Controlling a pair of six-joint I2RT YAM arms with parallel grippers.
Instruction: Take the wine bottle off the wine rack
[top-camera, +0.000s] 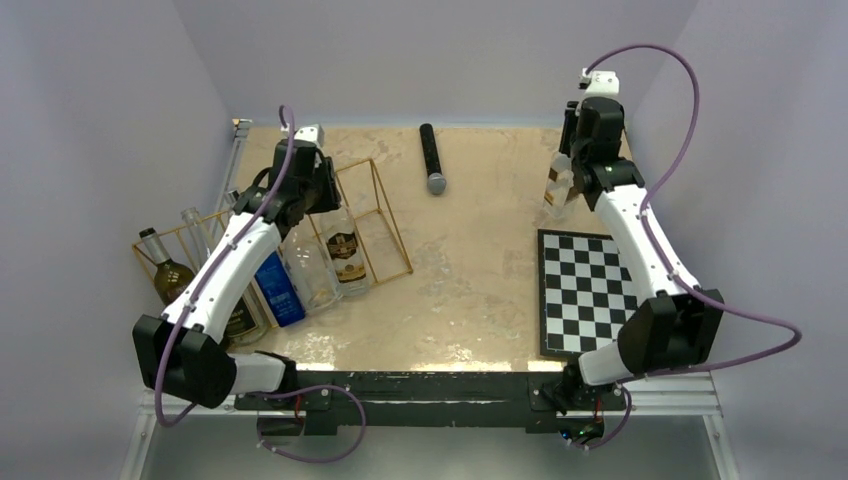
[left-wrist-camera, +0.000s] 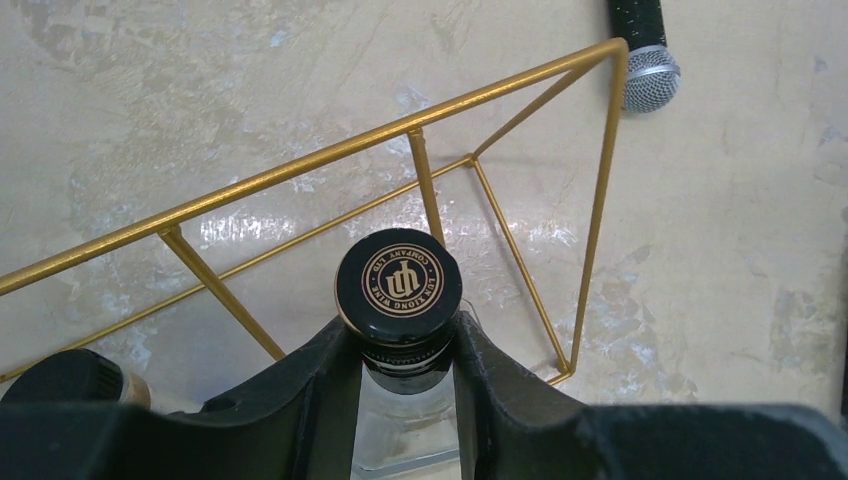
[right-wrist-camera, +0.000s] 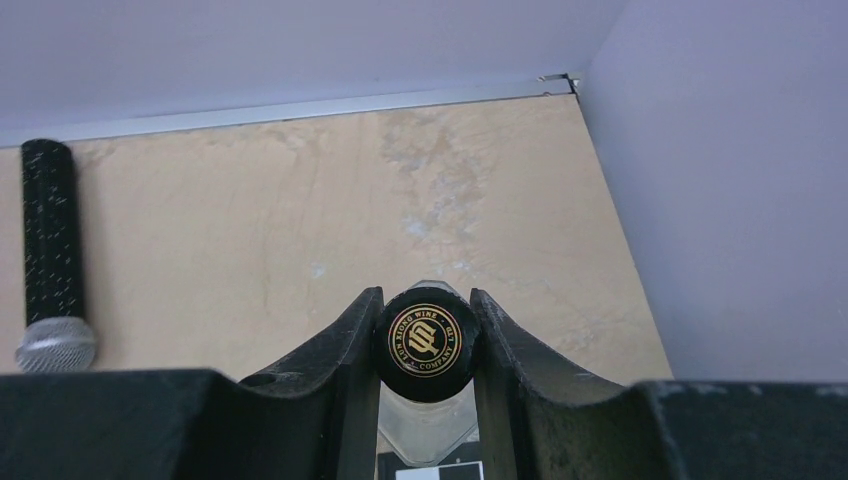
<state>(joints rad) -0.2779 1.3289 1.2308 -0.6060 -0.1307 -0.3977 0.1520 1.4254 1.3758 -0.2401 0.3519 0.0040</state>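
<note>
The wine rack (top-camera: 385, 215) of gold wire stands at the left, and its wires also show in the left wrist view (left-wrist-camera: 420, 130). Several bottles lean in its bays. My left gripper (top-camera: 320, 198) is shut on the neck of a clear wine bottle (top-camera: 345, 252) with a black-and-gold label; its black cap (left-wrist-camera: 400, 280) sits just past my left gripper (left-wrist-camera: 400, 338). My right gripper (top-camera: 566, 185) is shut on a second clear bottle (top-camera: 556, 195) standing upright at the chessboard's far edge; its black cap (right-wrist-camera: 430, 340) sits between the fingers.
A black microphone (top-camera: 431, 160) lies at the back middle. The black-and-white chessboard (top-camera: 590, 290) lies at the right front. A dark green bottle (top-camera: 168, 275), a blue-labelled bottle (top-camera: 277, 288) and a clear one (top-camera: 196, 232) fill the rack's left bays. Walls close the sides and back.
</note>
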